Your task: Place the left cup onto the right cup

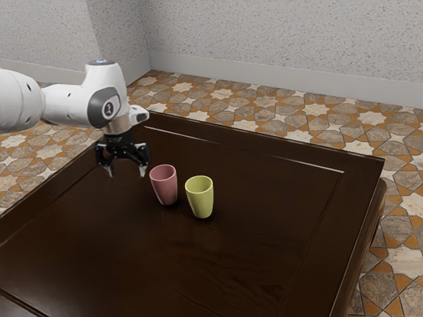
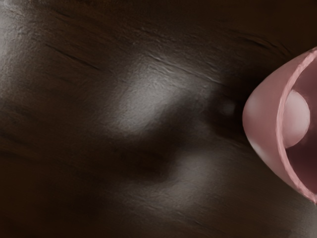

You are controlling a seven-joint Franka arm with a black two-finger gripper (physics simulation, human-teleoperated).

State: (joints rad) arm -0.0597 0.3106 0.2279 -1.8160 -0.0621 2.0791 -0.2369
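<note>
Pink cup, the left of two in the exterior view, stands upright on the dark wooden table, its long axis vertical, its mouth up and its body narrowing a little toward the base. Just beside it, toward the exterior view's right and slightly nearer the camera, stands the yellow-green cup, also upright and mouth up. The two are close but apart, with a thin strip of table between them.

In the wrist view the pink cup is seen from above and to one side of the hand: its rim and bare inner wall run down to a pale bottom, with nothing lying inside. How the yellow-green cup's inside looks cannot be told from the side camera.

The white arm reaches in from the exterior view's left. Its black tool hangs above the table just to the left of the pink cup, fingers spread wide and pointing down, touching neither cup. A small mark on the arm's grey joint cap is too small to read. Patterned tile floor surrounds the table.
</note>
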